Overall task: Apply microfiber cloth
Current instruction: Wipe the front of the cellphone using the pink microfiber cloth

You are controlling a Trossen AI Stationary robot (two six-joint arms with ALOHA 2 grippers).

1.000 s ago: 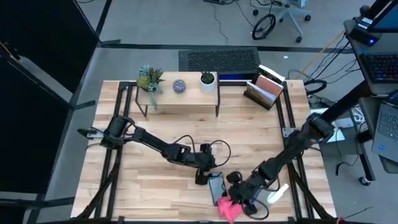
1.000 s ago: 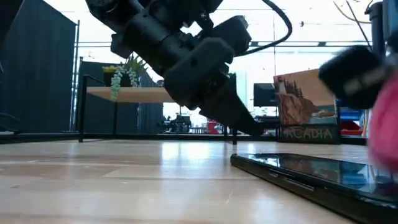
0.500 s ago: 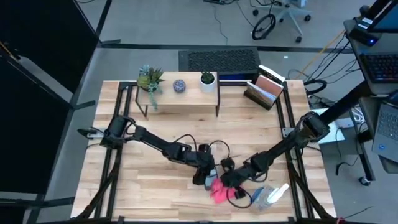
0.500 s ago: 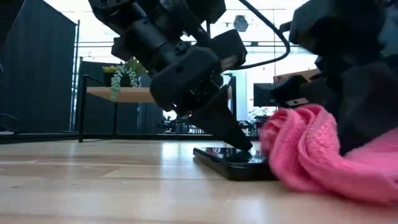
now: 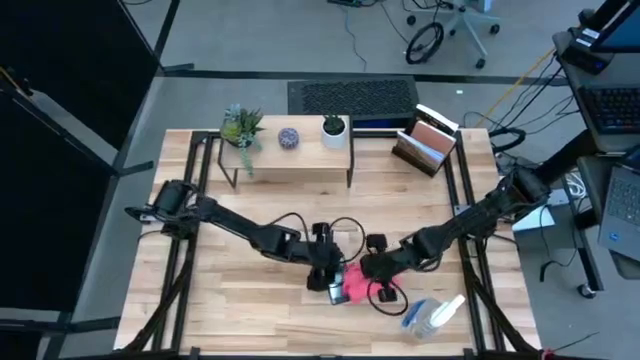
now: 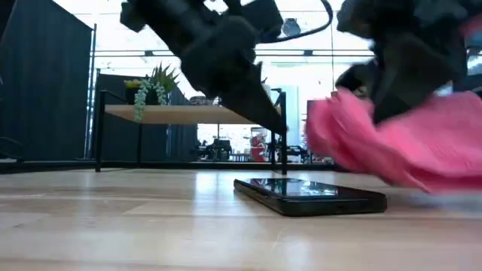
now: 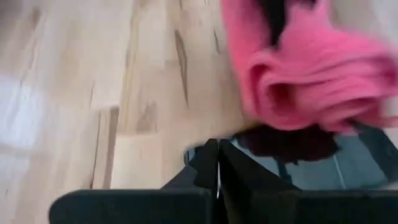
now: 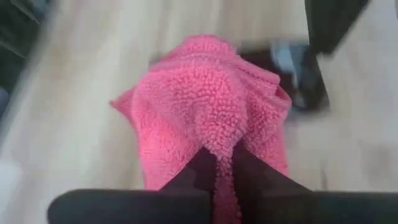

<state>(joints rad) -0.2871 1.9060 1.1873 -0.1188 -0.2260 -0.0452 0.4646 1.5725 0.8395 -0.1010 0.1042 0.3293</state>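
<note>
The pink microfiber cloth (image 5: pixel 356 283) hangs bunched from my right gripper (image 5: pixel 372 270), which is shut on it just above the black smartphone (image 6: pixel 312 197). The phone lies flat on the wooden table, near the middle of the front edge. In the low view the cloth (image 6: pixel 399 147) hovers over the phone's right part. My left gripper (image 6: pixel 275 120) is shut with nothing between its fingers. Its pointed tip stands a little above the phone's left end. The left wrist view shows its shut fingers (image 7: pixel 217 155) just short of the phone (image 7: pixel 311 158). My right gripper pinches a gathered fold of the cloth (image 8: pixel 217 146) between its two fingers, several layers together. The fingers slant down from the table's right side. The cloth bulges out ahead of the fingers and hangs slack below them, lifted clear of the phone's screen.
A clear spray bottle with blue liquid (image 5: pixel 432 315) lies at the front right. At the back stand a low wooden shelf (image 5: pixel 290 150) with small plants and a box with a picture card (image 5: pixel 428 140). Loose cables curl around both wrists.
My right gripper has carried the cloth from the front right toward the left and far side, dragged it onto the phone, then raised it. My left gripper, whose shut tip was on the phone, has lifted off it. The phone has turned on the table.
</note>
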